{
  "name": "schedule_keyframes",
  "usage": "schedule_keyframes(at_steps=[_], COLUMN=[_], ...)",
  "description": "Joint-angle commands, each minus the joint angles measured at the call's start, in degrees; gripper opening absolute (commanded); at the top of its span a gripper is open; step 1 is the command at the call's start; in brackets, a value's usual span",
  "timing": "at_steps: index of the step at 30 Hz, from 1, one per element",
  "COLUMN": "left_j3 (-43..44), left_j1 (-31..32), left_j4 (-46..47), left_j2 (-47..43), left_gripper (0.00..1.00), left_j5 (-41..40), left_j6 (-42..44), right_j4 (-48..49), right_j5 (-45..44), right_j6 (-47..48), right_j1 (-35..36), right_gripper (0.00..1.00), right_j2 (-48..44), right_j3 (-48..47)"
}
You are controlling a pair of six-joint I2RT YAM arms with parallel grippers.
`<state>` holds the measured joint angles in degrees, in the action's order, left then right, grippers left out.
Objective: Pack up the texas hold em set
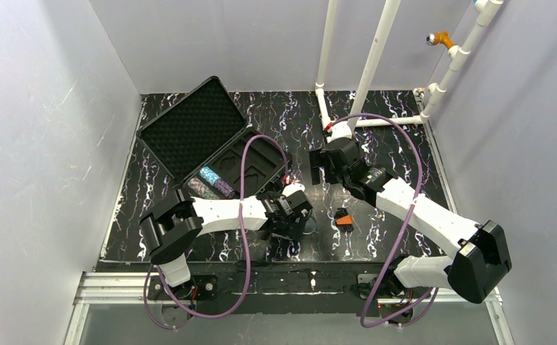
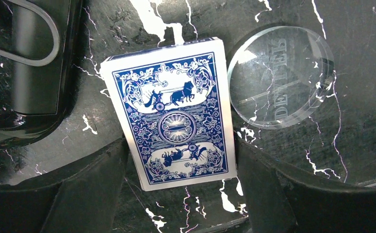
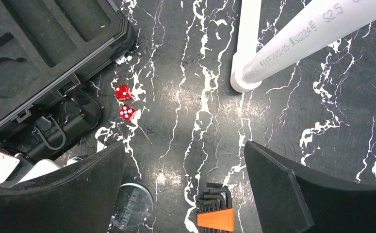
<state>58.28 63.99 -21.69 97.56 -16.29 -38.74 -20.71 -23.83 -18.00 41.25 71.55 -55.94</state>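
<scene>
The black case [image 1: 189,129] lies open at the back left, foam lid up and its moulded tray [image 1: 250,162] towards the middle. Rolls of teal and purple chips [image 1: 210,183] lie in the tray's near end. In the left wrist view the blue-backed card deck [image 2: 171,116] lies between my left gripper's [image 2: 182,145] fingers, which are open. I cannot tell whether the deck is off the table. The clear round disc [image 2: 280,77] lies just right of the deck. My right gripper [image 3: 185,145] is open and empty above the table, with the disc [image 3: 131,208] below its left finger.
An orange-and-black hex key set [image 3: 216,213] lies on the table, also seen from above [image 1: 343,218]. Two red dice [image 3: 124,102] sit by the case's corner [image 3: 55,43]. White pipes [image 3: 292,43] stand at the back. The case handle [image 2: 21,63] is left of the deck.
</scene>
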Motion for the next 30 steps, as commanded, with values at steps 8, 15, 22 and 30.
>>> schedule_keyframes(at_steps=[8, 15, 22, 30], left_j3=[1.23, 2.79, 3.41, 3.14], left_j1=[0.52, 0.71, 0.77, 0.84], left_j4=[-2.21, -3.83, -4.98, -5.25], left_j2=[3.19, 4.22, 5.76, 6.76], left_gripper=[0.87, 0.86, 0.78, 0.6], left_j5=[-3.37, -5.73, -8.07, -8.38], left_j6=[-0.6, -0.79, -1.82, -1.95], right_j4=[1.9, 1.99, 2.05, 2.04], right_j5=[-0.42, -0.16, -0.07, 0.04], right_j6=[-0.02, -0.19, -0.22, -0.21], right_j1=[-0.3, -0.39, -0.4, -0.46], right_gripper=[1.0, 1.0, 1.0, 1.0], right_j2=[-2.18, -2.03, -2.03, -1.48], right_j3=[0.65, 0.96, 1.24, 0.98])
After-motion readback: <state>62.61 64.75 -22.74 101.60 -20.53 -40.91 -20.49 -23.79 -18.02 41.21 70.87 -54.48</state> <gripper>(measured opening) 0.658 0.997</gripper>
